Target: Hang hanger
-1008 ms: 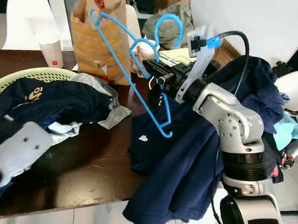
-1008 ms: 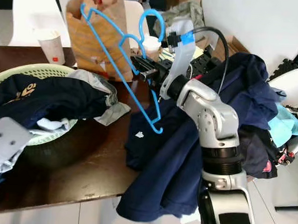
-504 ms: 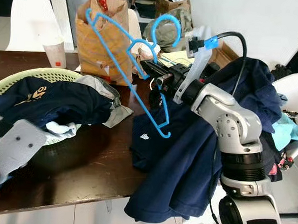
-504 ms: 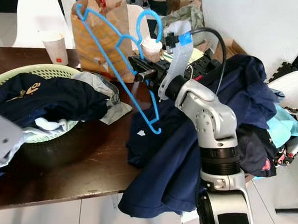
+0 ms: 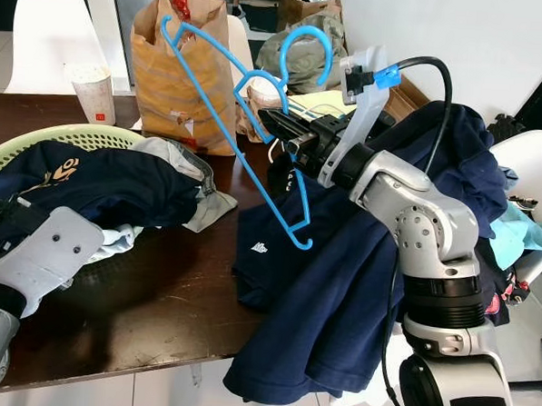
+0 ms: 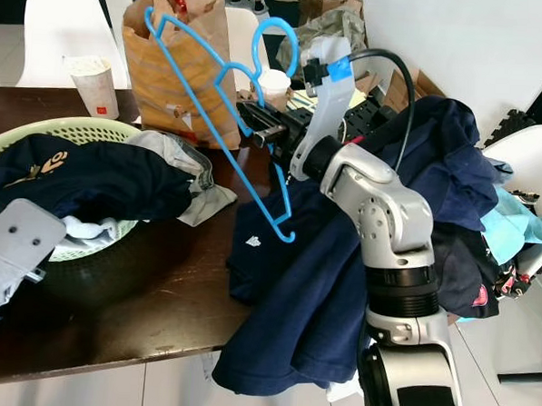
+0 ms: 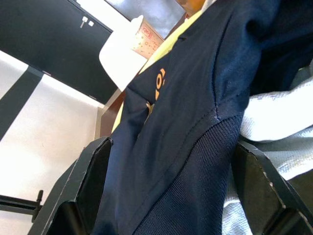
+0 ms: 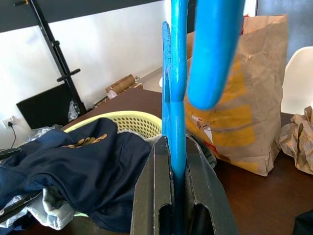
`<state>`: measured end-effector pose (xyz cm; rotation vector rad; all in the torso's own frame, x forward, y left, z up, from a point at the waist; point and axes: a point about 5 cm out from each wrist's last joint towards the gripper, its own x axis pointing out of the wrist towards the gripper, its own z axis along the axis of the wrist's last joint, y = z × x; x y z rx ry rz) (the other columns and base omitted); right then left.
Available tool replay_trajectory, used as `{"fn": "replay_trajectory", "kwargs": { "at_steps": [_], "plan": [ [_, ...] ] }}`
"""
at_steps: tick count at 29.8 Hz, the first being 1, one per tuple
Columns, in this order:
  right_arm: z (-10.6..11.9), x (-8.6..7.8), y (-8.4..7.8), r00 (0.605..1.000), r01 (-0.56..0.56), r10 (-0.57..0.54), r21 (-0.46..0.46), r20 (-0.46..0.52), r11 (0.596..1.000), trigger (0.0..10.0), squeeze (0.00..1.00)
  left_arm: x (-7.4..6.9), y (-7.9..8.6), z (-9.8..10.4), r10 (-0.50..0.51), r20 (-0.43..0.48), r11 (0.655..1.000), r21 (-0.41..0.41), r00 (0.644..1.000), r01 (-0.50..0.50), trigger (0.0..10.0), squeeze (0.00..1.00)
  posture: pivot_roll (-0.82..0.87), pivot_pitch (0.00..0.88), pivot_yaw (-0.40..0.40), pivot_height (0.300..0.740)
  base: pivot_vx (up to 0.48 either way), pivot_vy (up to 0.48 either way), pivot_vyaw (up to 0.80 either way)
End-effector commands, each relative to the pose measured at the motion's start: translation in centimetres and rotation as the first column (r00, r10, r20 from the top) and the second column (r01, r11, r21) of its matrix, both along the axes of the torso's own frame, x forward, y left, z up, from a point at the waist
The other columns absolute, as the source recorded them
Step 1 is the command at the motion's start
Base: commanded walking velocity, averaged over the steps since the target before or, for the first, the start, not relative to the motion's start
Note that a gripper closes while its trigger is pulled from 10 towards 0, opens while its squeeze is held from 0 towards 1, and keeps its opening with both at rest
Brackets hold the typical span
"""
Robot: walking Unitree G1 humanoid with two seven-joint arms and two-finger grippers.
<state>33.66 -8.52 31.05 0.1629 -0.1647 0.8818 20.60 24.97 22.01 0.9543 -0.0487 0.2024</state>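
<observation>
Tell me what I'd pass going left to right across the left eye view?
Pale green plastic laundry basket → white paper cup → brown paper bag → bright blue plastic hanger → right gripper → silver right arm → white chair.

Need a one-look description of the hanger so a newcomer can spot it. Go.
Start at the dark wooden table, with a brown paper bag at its far edge. In front of the bag, above a navy shirt, the right gripper grips the hanger near its hook. It is the one thin, bright blue wire triangle, held tilted in the air.
</observation>
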Motion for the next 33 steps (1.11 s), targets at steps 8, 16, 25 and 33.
{"fn": "replay_trajectory", "kwargs": {
  "at_steps": [8,16,25,33],
  "plan": [
    [0.2,-0.2,-0.2,1.000,-0.002,0.002,-0.004,0.013,1.000,10.0,0.00,-2.9,2.2,1.5,0.233,0.168,0.968,-0.135,0.958,-0.212,10.0,0.00,0.03,0.124,-0.067,0.740,0.000,0.000,0.00],
    [0.0,0.1,-0.1,1.000,-0.009,0.009,-0.003,0.007,1.000,10.0,0.00,-6.3,3.8,1.6,0.404,0.216,0.884,-0.343,0.889,-0.318,10.0,0.00,0.07,0.127,-0.081,0.740,0.000,0.000,0.00],
    [-0.2,0.5,0.8,0.999,-0.044,0.044,0.008,-0.002,0.999,10.0,0.00,-11.0,3.0,-4.6,0.553,-0.007,0.647,-0.626,0.833,-0.435,10.0,0.00,0.11,0.131,-0.097,0.740,0.000,0.000,0.00],
    [-0.3,0.6,0.4,0.999,-0.035,0.035,0.006,-0.008,0.999,10.0,0.00,-13.4,1.7,-8.5,0.589,-0.127,0.511,-0.706,0.798,-0.490,10.0,0.00,0.11,0.144,-0.090,0.740,0.000,0.000,0.00]
  ]
}}
